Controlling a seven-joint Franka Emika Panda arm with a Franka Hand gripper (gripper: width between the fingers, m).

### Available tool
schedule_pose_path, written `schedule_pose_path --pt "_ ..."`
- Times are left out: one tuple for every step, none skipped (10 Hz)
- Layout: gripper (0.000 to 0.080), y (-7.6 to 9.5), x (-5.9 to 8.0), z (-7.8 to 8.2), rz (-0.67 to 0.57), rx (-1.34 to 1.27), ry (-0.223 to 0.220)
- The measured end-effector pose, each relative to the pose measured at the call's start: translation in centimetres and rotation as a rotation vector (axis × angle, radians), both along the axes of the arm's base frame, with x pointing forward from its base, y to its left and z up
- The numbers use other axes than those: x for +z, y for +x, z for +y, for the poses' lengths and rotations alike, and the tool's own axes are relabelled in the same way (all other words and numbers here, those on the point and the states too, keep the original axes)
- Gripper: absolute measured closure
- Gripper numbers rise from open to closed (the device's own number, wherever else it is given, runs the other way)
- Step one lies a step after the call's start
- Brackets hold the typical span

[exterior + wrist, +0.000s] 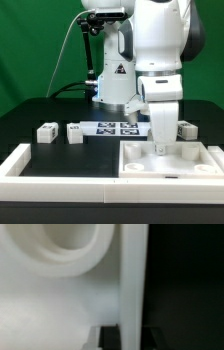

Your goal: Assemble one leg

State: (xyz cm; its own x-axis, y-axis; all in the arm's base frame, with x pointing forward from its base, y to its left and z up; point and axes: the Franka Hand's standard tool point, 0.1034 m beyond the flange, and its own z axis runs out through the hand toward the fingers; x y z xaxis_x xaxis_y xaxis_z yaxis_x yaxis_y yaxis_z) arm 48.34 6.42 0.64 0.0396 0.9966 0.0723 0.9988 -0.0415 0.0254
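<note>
Jaws straddle a white wall; square tags cover the marker board.

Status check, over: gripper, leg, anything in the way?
Gripper down over the tray piece, fingers straddling a white wall, clamp unclear. Nearest leg loose on table, untouched. That wall sits between the fingers.

A robotics lab bench, my white arm standing on a black table, plain green backdrop behind me, a marker board of printed tags lying flat
</note>
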Motion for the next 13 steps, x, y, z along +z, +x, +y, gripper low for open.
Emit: schedule_pose_path --pt "0.0749 0.16 -0.03 0.23 0.0 -0.007 0.002" --pt "0.0749 0.23 -0.05 0.25 0.006 -0.02 0.001" --pt "0.0749 0.3 -0.06 0.25 0.017 -0.028 -0.001" --pt "0.0749 0.32 -0.06 0.24 0.021 -0.028 -0.002" --pt "0.0749 0.35 -0.06 0.21 0.021 -0.021 -0.002" --pt "0.0749 0.35 -0.05 0.21 0.024 -0.021 -0.003" --pt "0.0749 0.35 -0.06 0.2 0.024 -0.021 -0.003" --pt "0.0749 0.35 -0.06 0.15 0.024 -0.022 -0.003" --pt "0.0623 0.35 -0.06 0.12 0.024 -0.023 -0.003" --pt "0.0485 0.35 -0.07 0.11 0.024 -0.023 -0.003" --pt "0.035 0.35 -0.07 0.09 0.024 -0.023 -0.003" --pt "0.0198 0.35 -0.07 0.07 0.024 -0.024 -0.003" --pt "0.0198 0.35 -0.07 0.06 0.024 -0.024 -0.004"
